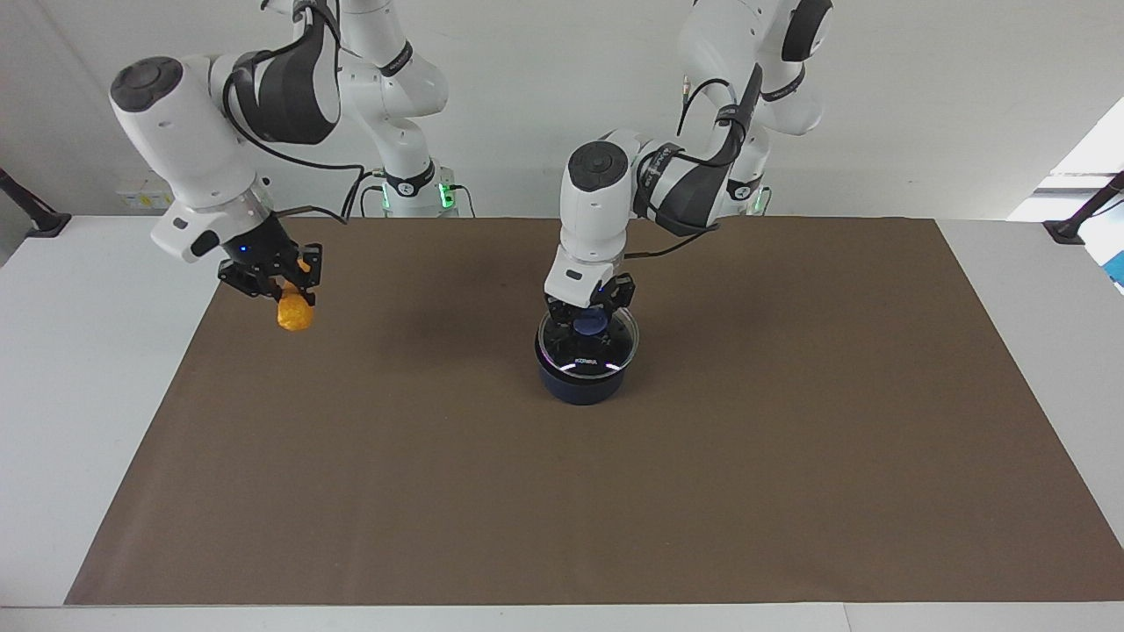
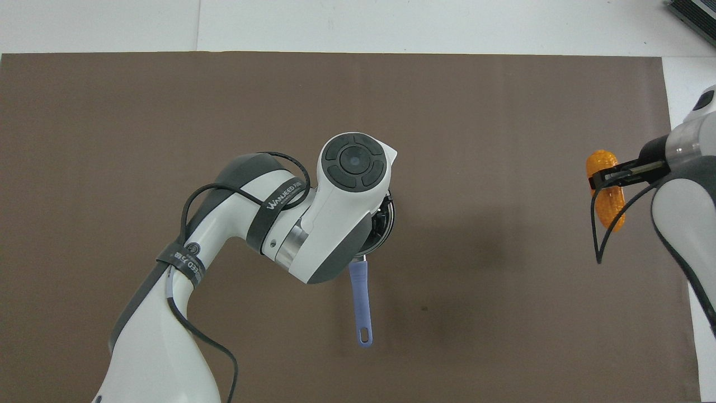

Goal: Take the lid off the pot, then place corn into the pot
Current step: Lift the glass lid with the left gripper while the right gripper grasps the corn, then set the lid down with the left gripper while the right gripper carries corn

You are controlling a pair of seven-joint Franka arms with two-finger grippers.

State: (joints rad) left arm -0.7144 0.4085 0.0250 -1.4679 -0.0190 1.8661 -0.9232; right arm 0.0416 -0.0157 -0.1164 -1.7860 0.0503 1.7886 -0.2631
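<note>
Brown paper covers the table (image 1: 790,491) under me, with a white wall at my back. Near the middle of that sheet sits the pot (image 1: 581,384), its long handle (image 2: 361,302) pointing toward my bases. The lid is at the pot's mouth. My left gripper (image 1: 590,318) is down at the lid's blue knob (image 1: 591,326), fingers either side of it; whether they pinch it already I cannot tell. My right gripper (image 1: 279,283) hangs in the air well away from the pot, toward the right arm's end of the table, jaws clamped on the corn (image 1: 295,312). I judge the risks so: a shallow hold on the knob could let the glass slip and drop back, and a lift off-centre could drag the pot along.
</note>
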